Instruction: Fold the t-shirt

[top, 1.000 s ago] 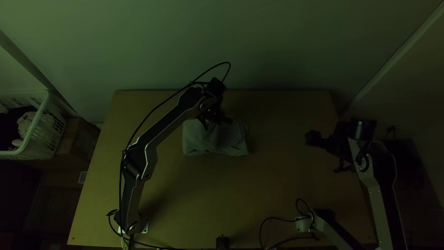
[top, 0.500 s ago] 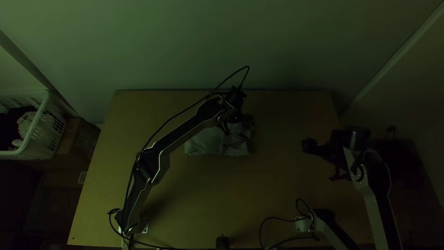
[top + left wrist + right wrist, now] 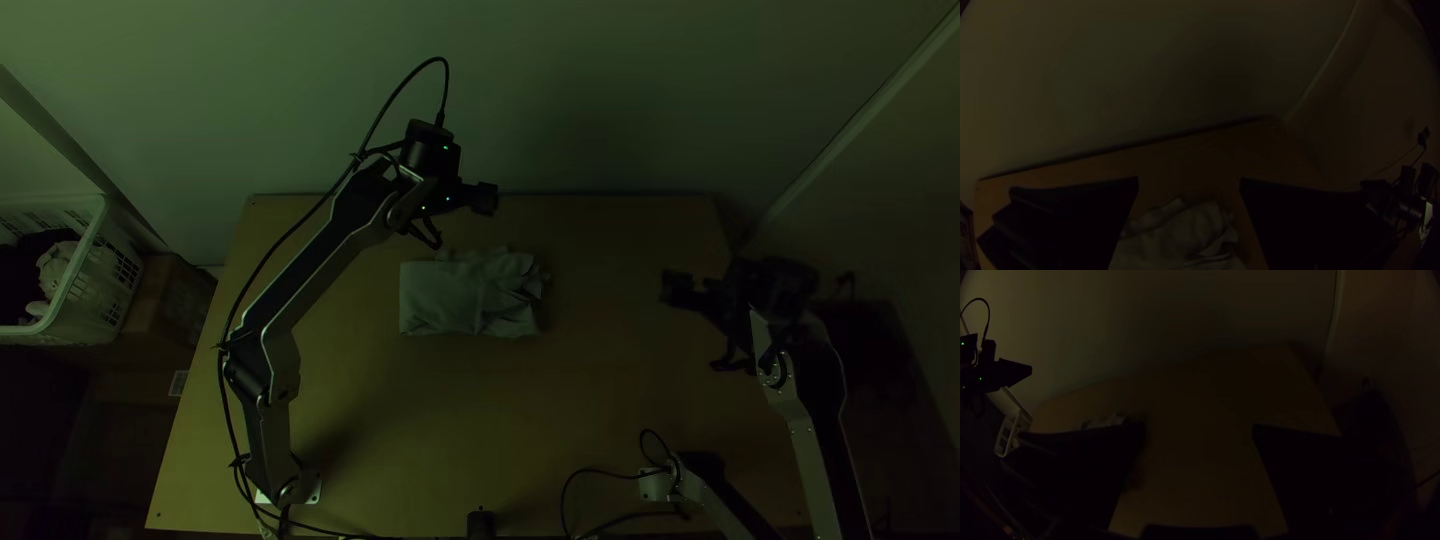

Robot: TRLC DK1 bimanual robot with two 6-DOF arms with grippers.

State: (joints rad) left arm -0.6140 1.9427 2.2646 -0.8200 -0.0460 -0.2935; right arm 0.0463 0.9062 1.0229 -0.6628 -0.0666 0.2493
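On table, 1 rumpled t-shirt

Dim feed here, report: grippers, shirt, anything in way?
Left gripper open, beyond T-shirt. Right gripper open, right of it. Shirt compact, right end rumpled. Neither gripper over it.

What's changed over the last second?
The left tool first moved right, then left and away from over the t-shirt, toward the table's far edge; its fingers now stand open, clear of the cloth. Whether it gripped earlier, I can't tell. The right tool shifted only slightly. The shirt stayed nearly in place.
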